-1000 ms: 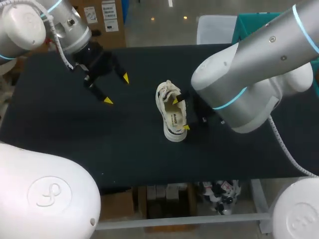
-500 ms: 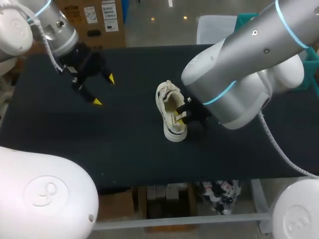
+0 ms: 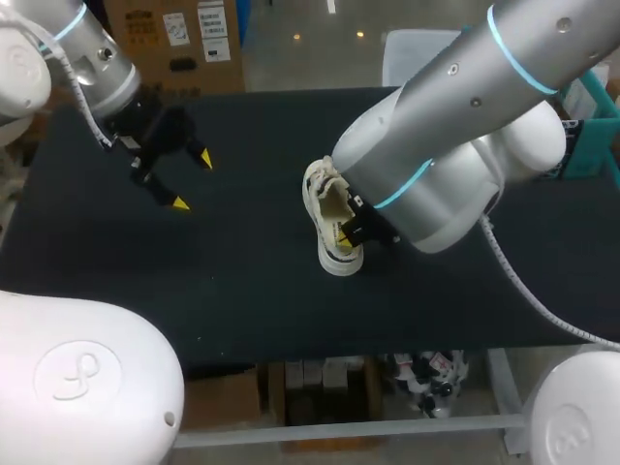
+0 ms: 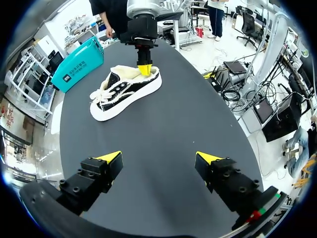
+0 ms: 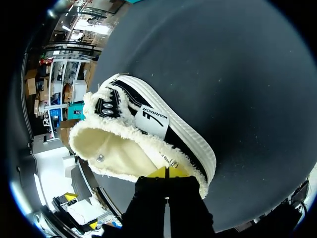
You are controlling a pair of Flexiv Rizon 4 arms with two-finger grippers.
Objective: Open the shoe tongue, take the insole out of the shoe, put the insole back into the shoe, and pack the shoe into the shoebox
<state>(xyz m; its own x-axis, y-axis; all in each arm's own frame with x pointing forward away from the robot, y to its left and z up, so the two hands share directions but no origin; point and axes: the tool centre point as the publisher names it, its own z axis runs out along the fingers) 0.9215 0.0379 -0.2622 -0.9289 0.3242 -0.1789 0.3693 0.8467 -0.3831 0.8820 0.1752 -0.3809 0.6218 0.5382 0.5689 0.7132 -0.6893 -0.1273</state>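
Observation:
A white and black canvas shoe (image 3: 327,194) stands upright in the middle of the black table (image 3: 242,281), toe pointing to the back. My right gripper (image 3: 342,232) reaches down into the heel opening. In the right wrist view its yellow tips (image 5: 167,172) are pressed together inside the shoe (image 5: 148,124), shut on the heel end of the cream insole. My left gripper (image 3: 192,180) hangs open over the back left of the table, well clear of the shoe. The left wrist view shows the shoe (image 4: 124,91) far ahead of its spread fingers (image 4: 158,157), with my right gripper (image 4: 144,69) in the heel.
A teal container (image 4: 79,67) sits at the table's right edge, beyond the shoe. My bulky right arm (image 3: 455,165) hangs over the table's right half. Bare black tabletop lies to the left and in front of the shoe.
My right gripper has shut inside the shoe's heel, and its arm has swung in over the shoe. My left gripper has drawn back to the left, still open.

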